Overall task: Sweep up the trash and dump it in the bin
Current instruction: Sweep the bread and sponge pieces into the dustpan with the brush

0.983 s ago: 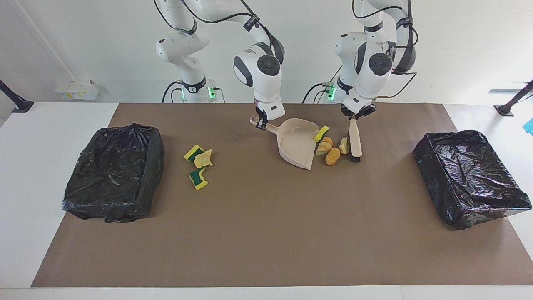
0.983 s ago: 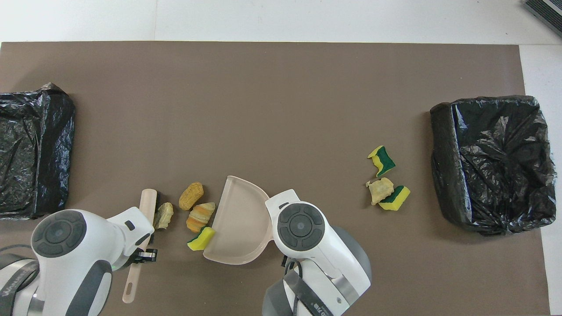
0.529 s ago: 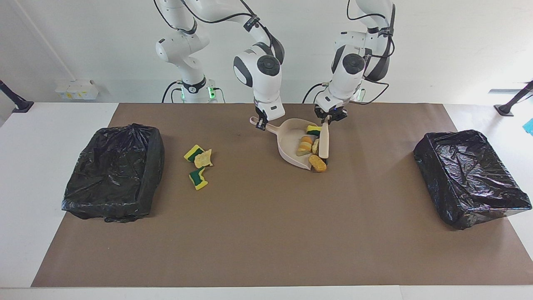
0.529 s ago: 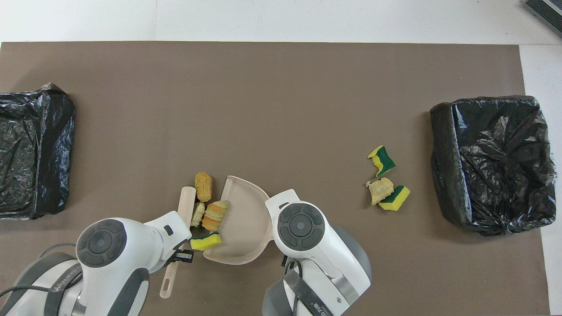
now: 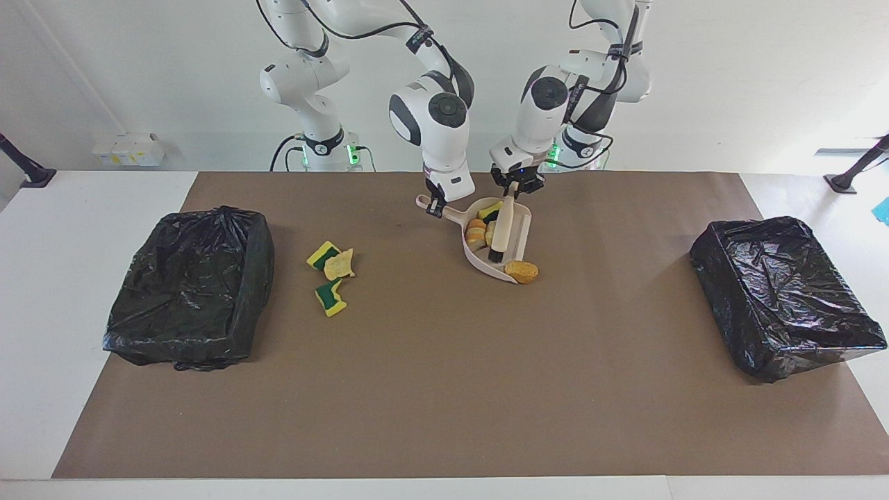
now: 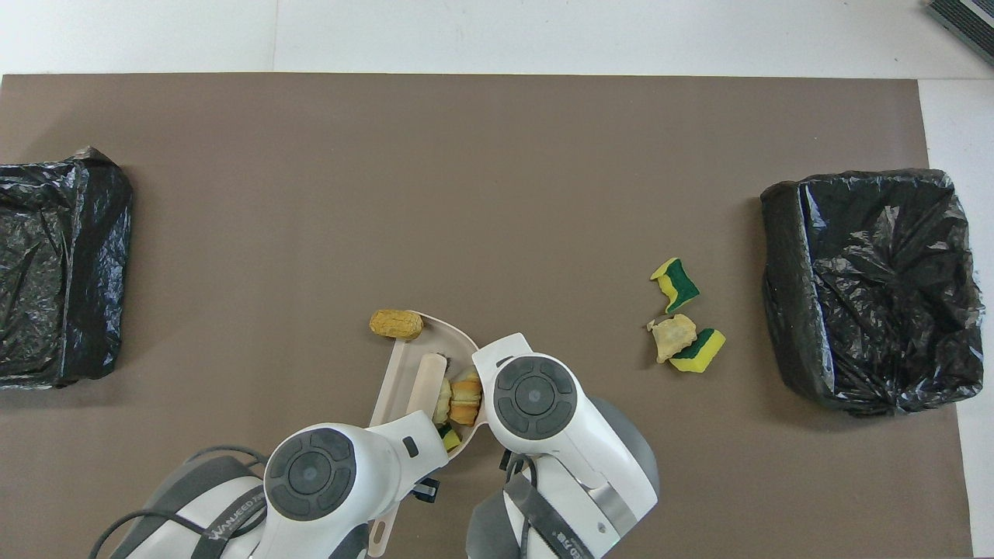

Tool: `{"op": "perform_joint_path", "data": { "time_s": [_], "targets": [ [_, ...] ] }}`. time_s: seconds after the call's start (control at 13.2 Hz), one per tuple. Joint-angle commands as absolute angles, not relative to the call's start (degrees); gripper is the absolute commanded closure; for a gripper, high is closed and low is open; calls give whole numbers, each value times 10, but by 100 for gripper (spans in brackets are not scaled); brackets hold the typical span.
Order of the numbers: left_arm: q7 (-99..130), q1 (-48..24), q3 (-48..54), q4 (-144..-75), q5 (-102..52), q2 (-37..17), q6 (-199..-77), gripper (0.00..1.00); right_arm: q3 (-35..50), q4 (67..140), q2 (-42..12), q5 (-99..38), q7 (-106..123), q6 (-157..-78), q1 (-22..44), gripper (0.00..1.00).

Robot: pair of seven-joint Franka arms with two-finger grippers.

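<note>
1. Trash: several scraps (image 5: pixel 479 232) in dustpan (image 5: pixel 522 232); one tan chunk (image 5: pixel 521 271) at its open edge; three scraps (image 5: pixel 332 267) on mat near right arm's bin (image 5: pixel 187 285).
2. Right gripper (image 5: pixel 436 206) clamped on dustpan handle.
3. Left gripper (image 5: pixel 515 187) clamped on brush (image 5: pixel 501 232), brush inside dustpan.

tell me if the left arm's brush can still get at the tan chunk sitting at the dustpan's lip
Probably yes. The left gripper holds the brush inside the dustpan; the tan chunk lies at the open lip with bare mat beside it.
</note>
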State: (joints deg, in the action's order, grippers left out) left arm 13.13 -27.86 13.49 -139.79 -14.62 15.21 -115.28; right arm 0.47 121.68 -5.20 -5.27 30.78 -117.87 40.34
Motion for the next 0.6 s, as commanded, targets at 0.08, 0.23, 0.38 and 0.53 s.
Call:
{"op": "perform_joint_path", "data": {
  "time_s": [0.08,0.23,0.38,0.53],
  "targets": [
    [125,-218,129,-1314,-116,147,-1055,100,8,1217,-54,-52,307,-1175,394,100],
    [118,-184,129,-1307,-74,139,-1074,100,8,1217,-54,-52,307,-1175,394,100],
    [77,-142,129,-1291,-62,107,-1097,100,8,1217,-54,-52,307,-1175,394,100],
    [36,-112,129,-1256,-38,47,-1123,100,8,1217,-54,-52,307,-1175,394,100]
  ]
}}
